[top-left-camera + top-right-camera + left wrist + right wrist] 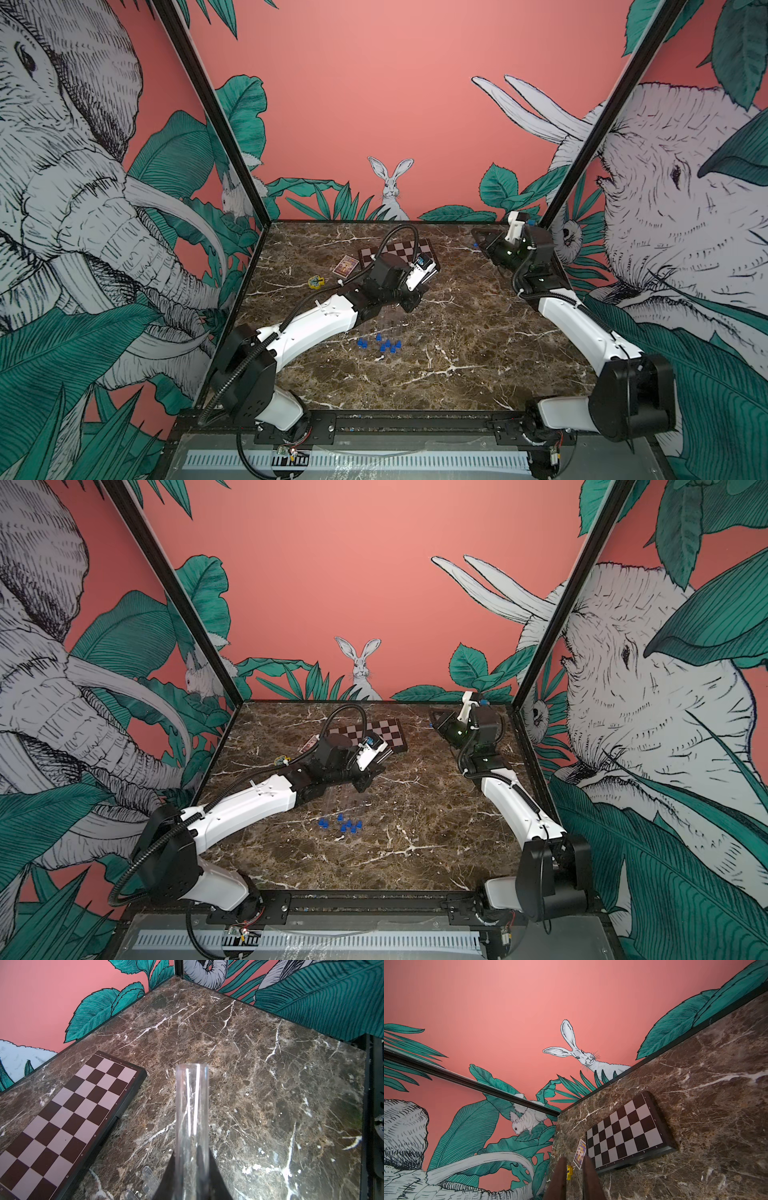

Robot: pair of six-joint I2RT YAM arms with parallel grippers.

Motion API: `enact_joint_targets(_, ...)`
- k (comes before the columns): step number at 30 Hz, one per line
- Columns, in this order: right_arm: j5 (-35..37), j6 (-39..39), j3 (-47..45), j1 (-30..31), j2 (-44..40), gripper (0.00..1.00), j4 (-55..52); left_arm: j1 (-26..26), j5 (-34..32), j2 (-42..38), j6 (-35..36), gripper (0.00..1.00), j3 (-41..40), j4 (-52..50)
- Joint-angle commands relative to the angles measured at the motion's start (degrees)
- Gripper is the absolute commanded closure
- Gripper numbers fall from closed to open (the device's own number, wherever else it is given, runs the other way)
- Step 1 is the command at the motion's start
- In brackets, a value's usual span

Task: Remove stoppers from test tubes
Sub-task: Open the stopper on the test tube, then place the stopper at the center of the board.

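Your left gripper (192, 1154) has its jaws clamped on a tube (192, 1105), its open mouth projecting ahead of them. More tubes (148, 1177) lie just beside those jaws; loose stoppers (384, 345) lie behind them. Your right gripper (574, 1159): jaws narrowly parted, a blue speck (476, 245) at their tips; I cannot tell whether it is gripped

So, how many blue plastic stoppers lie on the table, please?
About 7 blue plastic stoppers, clustered near the middle of the brown marble table; two touch, so others may be hidden.
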Motion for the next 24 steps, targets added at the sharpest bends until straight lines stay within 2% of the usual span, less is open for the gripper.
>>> enact_joint_targets(1,1.1,-2.5,1.0,0.0,-1.1,1.00,-5.7,0.1,-0.6,-2.9,-0.7,1.00,0.0,-1.4)
enact_joint_targets(5,3.6,-10.3,1.4,0.3,-1.5,1.00,-19.0,0.1,-1.1,-3.0,-0.4,1.00,1.0,-2.6)
enact_joint_targets(10,11.0,-19.1,0.8,2.9,-1.3,1.00,-34.0,0.1,-1.0,-2.6,-0.7,1.00,1.9,-3.2)
enact_joint_targets(19,27.1,-26.6,-2.9,10.7,1.5,1.00,-41.8,0.1,0.0,0.1,-1.5,1.00,4.0,-3.2)
enact_joint_targets(24,31.7,-27.4,-2.4,12.4,6.8,1.00,-44.4,-0.1,0.3,1.2,-1.8,1.00,4.7,-3.4)
